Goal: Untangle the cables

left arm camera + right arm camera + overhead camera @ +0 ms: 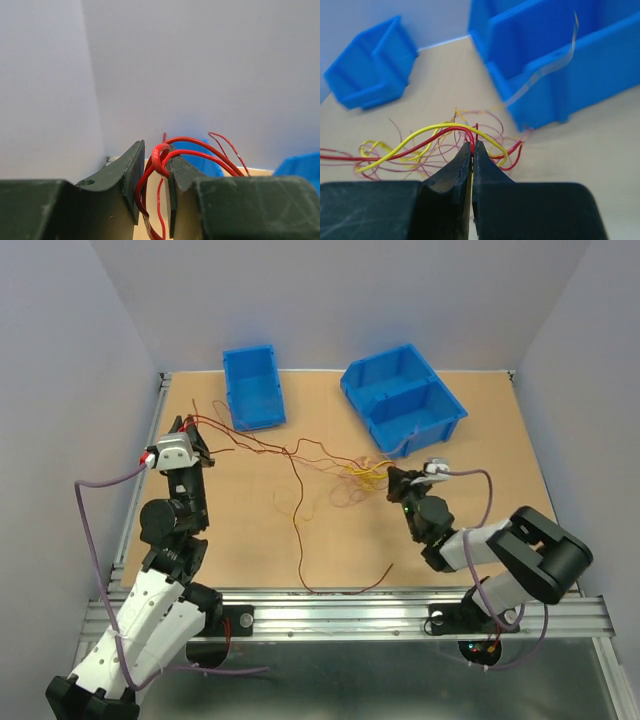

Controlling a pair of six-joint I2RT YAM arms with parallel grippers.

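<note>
A tan table (480, 500) fills the middle of the top view, closed in by pale grey walls (340, 300) at the left, top and right. Metal rails (350, 615) run along its lower edge, where both arms are bolted.

Two blue bins stand near the top edge, well apart. The small bin (262, 420) sits left of centre, turned slightly. The big bin (420, 428) sits right of centre at an angle, and a wall splits it into two compartments. Only blue floor shows inside each. A loose cable end, blurred by motion, swings in front of the big bin's near wall.

The cables (360, 472) are held up above the bare table below the bins, none inside them. A loose knot of yellow and dark red strands hangs at centre, just left of the right arm's tip. Red strands stretch from that knot up and left, past the small bin's near corner, to the left arm's tip at the left edge. One long red strand drops from the middle towards the rails, then bends right along the lower edge.

The left gripper (156, 150) has its jaws narrow, with red cables pinched in the gap and looped over one fingertip. It is raised and faces the back wall.

The right gripper (472, 147) is closed tight on a red and a yellow strand at the knot's near edge. These arch out to the left and right of its tips. The big bin is just beyond it at upper right and the small bin at upper left.
</note>
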